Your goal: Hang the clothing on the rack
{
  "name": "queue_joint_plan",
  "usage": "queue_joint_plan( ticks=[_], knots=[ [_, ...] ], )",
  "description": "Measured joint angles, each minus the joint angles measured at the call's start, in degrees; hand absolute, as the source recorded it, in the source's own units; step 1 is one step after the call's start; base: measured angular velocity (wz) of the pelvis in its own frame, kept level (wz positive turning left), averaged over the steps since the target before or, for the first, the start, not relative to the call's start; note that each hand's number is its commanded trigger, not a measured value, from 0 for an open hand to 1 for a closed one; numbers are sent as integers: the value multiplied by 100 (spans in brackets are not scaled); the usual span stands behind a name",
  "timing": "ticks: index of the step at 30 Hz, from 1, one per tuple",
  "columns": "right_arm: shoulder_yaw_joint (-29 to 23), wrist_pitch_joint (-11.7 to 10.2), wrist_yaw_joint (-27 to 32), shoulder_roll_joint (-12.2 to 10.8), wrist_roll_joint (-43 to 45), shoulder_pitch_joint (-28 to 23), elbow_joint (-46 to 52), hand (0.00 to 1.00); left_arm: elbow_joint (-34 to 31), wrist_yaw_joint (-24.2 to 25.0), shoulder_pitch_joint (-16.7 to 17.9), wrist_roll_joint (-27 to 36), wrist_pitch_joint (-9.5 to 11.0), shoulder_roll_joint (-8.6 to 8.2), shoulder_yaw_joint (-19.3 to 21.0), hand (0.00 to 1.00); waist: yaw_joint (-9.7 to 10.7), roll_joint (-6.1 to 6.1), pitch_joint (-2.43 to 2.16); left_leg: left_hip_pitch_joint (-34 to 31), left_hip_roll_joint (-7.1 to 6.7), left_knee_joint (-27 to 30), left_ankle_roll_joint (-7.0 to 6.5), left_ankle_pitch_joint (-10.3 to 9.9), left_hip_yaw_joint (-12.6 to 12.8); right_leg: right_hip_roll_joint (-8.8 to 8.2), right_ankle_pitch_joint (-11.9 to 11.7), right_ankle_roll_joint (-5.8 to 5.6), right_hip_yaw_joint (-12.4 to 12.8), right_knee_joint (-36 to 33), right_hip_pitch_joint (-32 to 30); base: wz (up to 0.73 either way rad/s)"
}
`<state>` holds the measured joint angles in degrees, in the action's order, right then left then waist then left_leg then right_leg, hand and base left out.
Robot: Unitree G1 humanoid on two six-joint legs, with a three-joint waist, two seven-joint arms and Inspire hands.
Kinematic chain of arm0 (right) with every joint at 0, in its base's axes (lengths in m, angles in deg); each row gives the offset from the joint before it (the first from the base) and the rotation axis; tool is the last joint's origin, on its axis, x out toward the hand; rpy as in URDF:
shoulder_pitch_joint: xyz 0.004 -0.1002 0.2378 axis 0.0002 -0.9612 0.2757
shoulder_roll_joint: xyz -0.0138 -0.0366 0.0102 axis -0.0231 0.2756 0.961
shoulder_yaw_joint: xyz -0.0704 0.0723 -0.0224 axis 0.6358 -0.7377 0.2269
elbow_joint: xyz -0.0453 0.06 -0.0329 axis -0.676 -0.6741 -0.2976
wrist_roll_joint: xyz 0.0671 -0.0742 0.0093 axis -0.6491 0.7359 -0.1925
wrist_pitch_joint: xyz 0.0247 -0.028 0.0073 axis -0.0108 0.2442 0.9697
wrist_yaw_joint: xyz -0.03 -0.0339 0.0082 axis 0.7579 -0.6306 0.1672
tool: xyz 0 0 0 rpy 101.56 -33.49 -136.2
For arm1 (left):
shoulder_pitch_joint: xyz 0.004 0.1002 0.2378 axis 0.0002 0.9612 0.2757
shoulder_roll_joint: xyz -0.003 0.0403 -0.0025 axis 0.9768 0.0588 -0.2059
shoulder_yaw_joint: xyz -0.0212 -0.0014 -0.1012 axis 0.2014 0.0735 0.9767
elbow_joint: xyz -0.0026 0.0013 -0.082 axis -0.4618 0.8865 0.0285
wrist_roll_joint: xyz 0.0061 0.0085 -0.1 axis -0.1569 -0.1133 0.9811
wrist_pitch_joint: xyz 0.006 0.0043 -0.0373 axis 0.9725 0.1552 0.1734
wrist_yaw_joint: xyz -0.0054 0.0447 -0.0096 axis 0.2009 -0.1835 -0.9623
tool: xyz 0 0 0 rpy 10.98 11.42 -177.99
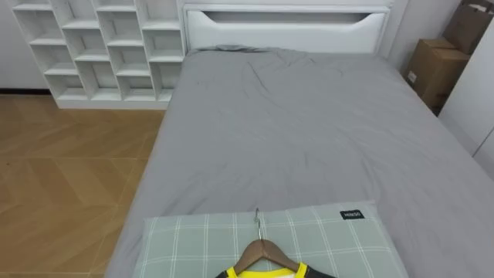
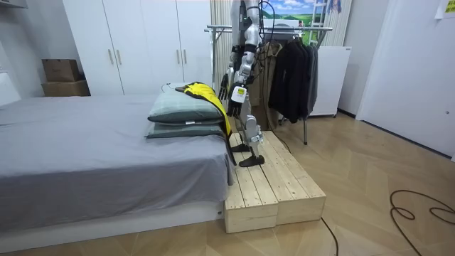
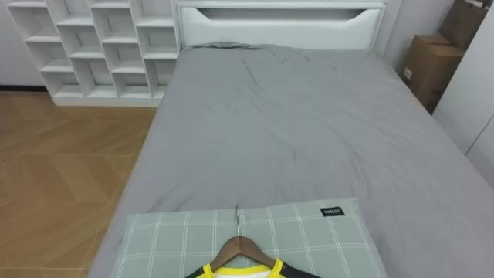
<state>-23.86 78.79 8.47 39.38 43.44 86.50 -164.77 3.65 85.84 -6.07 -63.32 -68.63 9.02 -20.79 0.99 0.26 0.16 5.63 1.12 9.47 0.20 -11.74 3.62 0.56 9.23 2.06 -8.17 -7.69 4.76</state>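
Yellow shirt on hanger lies on pillow, not yet lifted. Rack behind robot. Left hand hangs low, open. Whole job left.

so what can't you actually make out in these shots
- garment on the hanger: eye views, bottom edge cuts it off below the yellow collar
- same garment, room view: too small on the pillows to tell its kind
- hung clothes: room view, robot stands in front of some
- cardboard boxes: eye views, right edge cuts them
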Motion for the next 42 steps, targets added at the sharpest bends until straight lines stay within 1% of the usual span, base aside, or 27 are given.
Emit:
queue_joint_plan(
  ticks=[14,21,26,28,29,33,37,39,40,41,42],
  knots=[
    [-53,-1,-3,17,23,2,7,0,7,21,7,-27,10,4,22,0,-10,22,-6,6,0,-2,0,0,23,-15,1,-2,17,-14,-56,0],
    [-133,-4,-15,9,-126,-57,-7,0,6,-57,70,-34,15,-14,127,0,-4,29,8,45,2,-3,0,0,22,-8,1,-2,7,-2,22,0],
    [-115,3,5,-1,-330,-53,-105,0,43,-422,76,48,17,-54,132,0,-34,36,10,106,2,-12,0,0,52,-3,2,-3,14,-4,34,-2],
    [-114,11,21,0,-427,-74,-114,0,43,-593,58,47,16,-65,140,0,-102,33,9,110,4,-12,0,0,78,-3,1,-4,12,-5,36,-5],
    [-104,28,31,0,-446,-99,-114,0,42,-677,62,45,16,-65,179,0,-144,36,10,111,4,-12,0,0,79,-3,1,-3,11,-7,35,0],
    [-100,67,136,-2,-447,-93,-107,0,25,-1045,122,45,9,-69,408,0,-161,45,11,112,4,-16,0,0,75,-3,1,-4,12,-5,31,0],
    [-4,66,229,-1,-463,-90,-100,0,20,-1667,228,-30,9,-52,536,0,-170,43,13,154,5,-16,0,0,74,-1,0,-3,6,-6,70,0],
    [-19,64,260,-4,-408,-102,-82,0,14,-1926,271,-237,8,-32,749,0,-159,44,15,166,2,-15,-2,-2,19,-2,2,-3,7,-6,101,8],
    [-18,64,287,-1,-370,-92,-74,0,-46,-2176,282,-414,10,-17,898,0,-165,49,16,163,2,-18,-10,-8,14,1,24,-9,10,-6,96,9],
    [-18,64,309,1,-332,-82,-69,0,-107,-2311,304,-504,11,-8,950,0,-167,46,14,162,2,-18,-18,-13,5,3,26,-12,7,-7,95,8],
    [-10,61,350,7,-280,-78,-60,0,-288,-2598,370,-662,15,5,1031,0,-170,47,13,165,2,-18,-23,-16,-15,6,27,-13,-1,-7,105,8]
  ],
)
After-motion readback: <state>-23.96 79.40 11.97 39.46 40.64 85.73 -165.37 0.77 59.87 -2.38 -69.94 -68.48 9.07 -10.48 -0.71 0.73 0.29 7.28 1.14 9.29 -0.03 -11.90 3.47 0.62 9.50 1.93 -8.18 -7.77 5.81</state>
